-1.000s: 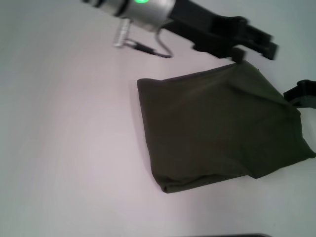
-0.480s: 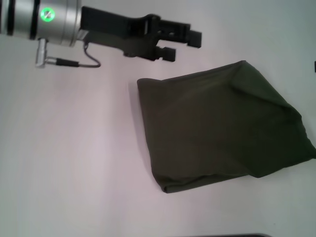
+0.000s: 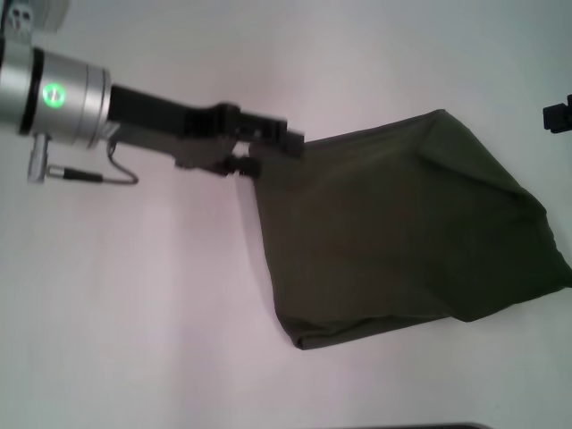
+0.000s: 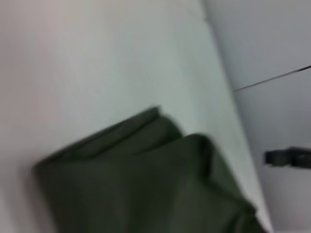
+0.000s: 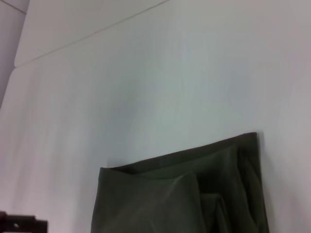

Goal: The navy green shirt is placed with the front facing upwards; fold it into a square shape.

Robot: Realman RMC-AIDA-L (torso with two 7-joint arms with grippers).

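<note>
Navy green shirt (image 3: 402, 232) lies on the white counter (image 3: 134, 313) as a compact, roughly square bundle, lettering hidden. A second ago the left tool (image 3: 273, 150) was up at the shirt's far right corner and the right tool (image 3: 557, 116) touched its right edge; since then the left has swung back to the shirt's far left corner, and the right has withdrawn to the frame edge, well apart. Folding looks nearly finished. The left tool is spread; whether the right is spread or pressed together, I cannot tell.
</note>
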